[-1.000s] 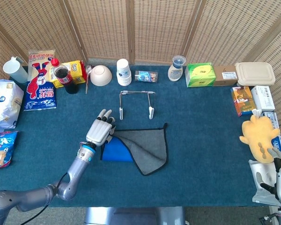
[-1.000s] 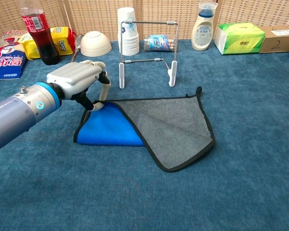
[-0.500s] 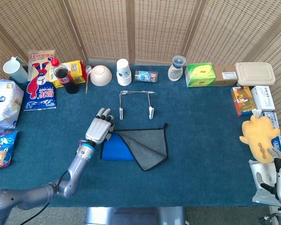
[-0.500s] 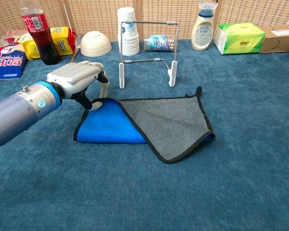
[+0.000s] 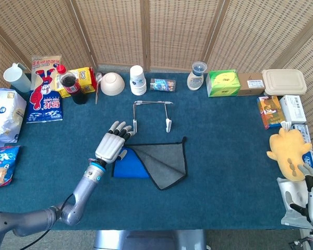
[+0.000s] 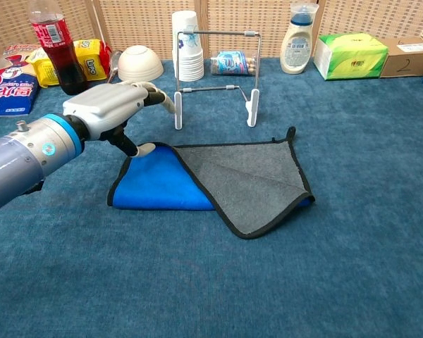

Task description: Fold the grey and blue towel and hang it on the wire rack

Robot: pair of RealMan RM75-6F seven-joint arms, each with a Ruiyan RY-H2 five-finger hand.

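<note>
The grey and blue towel (image 6: pixel 218 179) (image 5: pixel 154 161) lies partly folded on the blue table, its grey flap on the right and its blue side showing at the left. My left hand (image 6: pixel 109 105) (image 5: pixel 111 146) hovers over the towel's left corner with its fingers stretched out and apart, its thumb close above the blue edge; nothing is in it. Behind the towel stands the wire rack (image 6: pixel 215 74) (image 5: pixel 152 113), bare. My right hand (image 5: pixel 312 182) rests off the table's right edge in the head view, fingers only partly visible.
Along the back stand a cola bottle (image 6: pixel 55 46), a white bowl (image 6: pixel 140 64), stacked paper cups (image 6: pixel 188 46), a white bottle (image 6: pixel 299 28) and a green tissue pack (image 6: pixel 350 54). Snack bags (image 5: pixel 5 114) lie at the left, boxes and a yellow toy (image 5: pixel 288 151) at the right.
My left hand has let go of the towel corner, spread its fingers and lifted slightly. The grey flap settled into a smaller fold over the blue half.
</note>
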